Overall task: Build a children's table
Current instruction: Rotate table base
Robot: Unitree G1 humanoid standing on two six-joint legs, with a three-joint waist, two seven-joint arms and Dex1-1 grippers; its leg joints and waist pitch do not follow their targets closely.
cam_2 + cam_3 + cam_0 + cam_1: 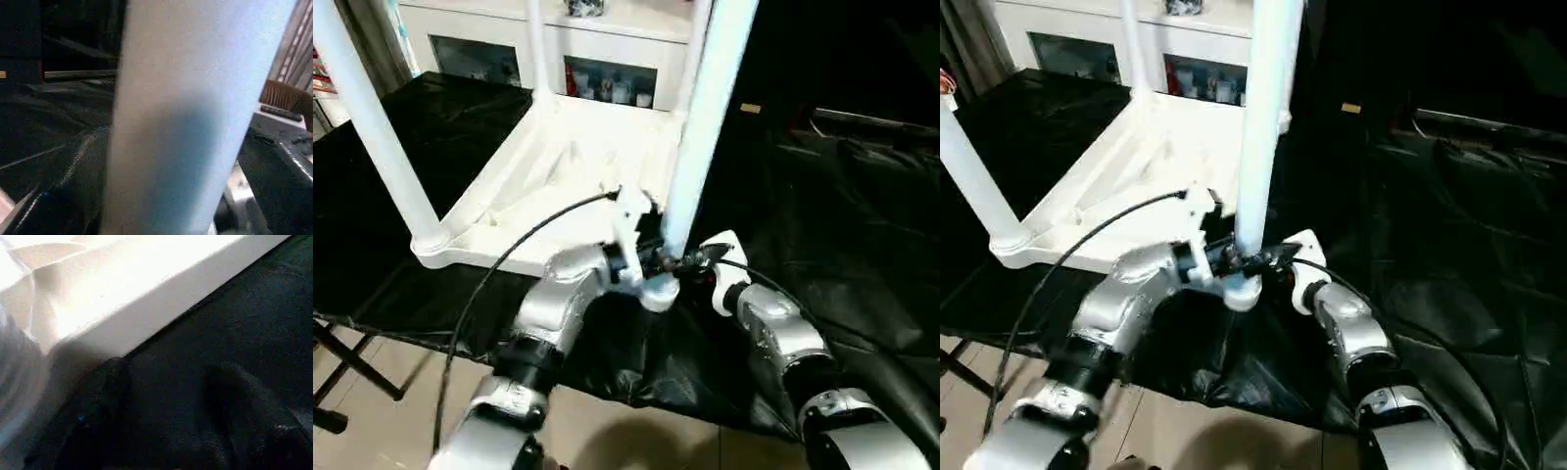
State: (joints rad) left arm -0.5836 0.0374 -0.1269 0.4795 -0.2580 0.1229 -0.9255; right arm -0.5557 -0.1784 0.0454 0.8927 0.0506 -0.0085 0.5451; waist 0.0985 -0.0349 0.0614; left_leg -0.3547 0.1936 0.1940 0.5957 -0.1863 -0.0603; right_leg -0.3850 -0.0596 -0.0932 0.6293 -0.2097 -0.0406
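The children's table lies upside down on the black-covered work table, the white ribbed underside of its top (pixel 558 166) facing up. Four white legs stand in corner sockets: one at the near left (pixel 372 127), two at the back (pixel 536 49), one at the near right (pixel 705 117). Both grippers meet at the foot of the near-right leg, just above its socket (pixel 658 292). My left gripper (pixel 634 257) is on its left side, my right gripper (pixel 693 260) on its right. That leg (pixel 190 117) stands very close in the left wrist view. The top's rim (pixel 137 284) crosses the right wrist view.
Crumpled black cloth (pixel 822 215) covers the work table to the right and hangs over its near edge. A white cabinet with glass doors (pixel 607 59) stands behind. A black cable (pixel 509 259) loops over my left forearm. The work table's folding frame (pixel 342 362) shows low on the left, above the tiled floor.
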